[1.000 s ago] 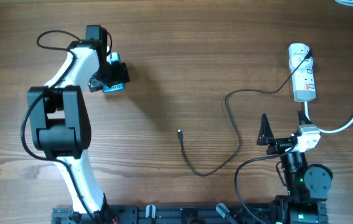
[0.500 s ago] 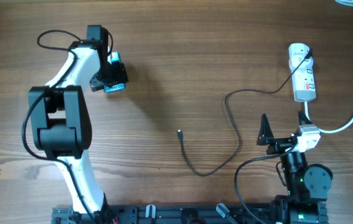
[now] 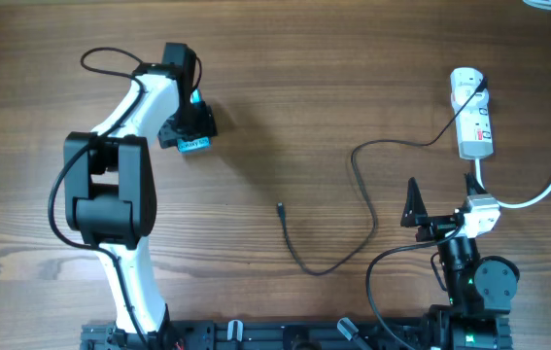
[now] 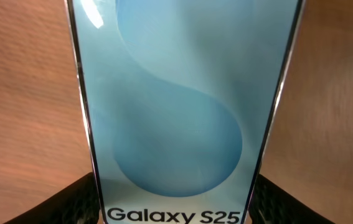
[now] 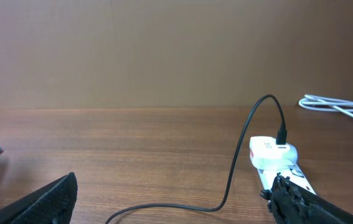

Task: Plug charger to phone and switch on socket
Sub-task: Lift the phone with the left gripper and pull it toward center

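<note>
Idling nearest the base, right gripper [image 3: 442, 194] sits with its jaws spread wide and nothing between them. Beyond it, charger [image 3: 370, 219] loops across the table [image 3: 285, 68], its free tip lying mid-table, well apart from phone [image 4: 176, 112]. Left gripper [image 3: 192, 136] pinches phone by its long edges. Farthest right, socket [image 3: 471, 126] holds charger's other end.

Stretches the left arm [image 3: 135, 102] forward, left gripper [image 3: 193, 134] clamped on the phone [image 4: 176, 106], and tucks the right arm [image 3: 462, 255] in close, right gripper [image 5: 176, 205] spread wide.
</note>
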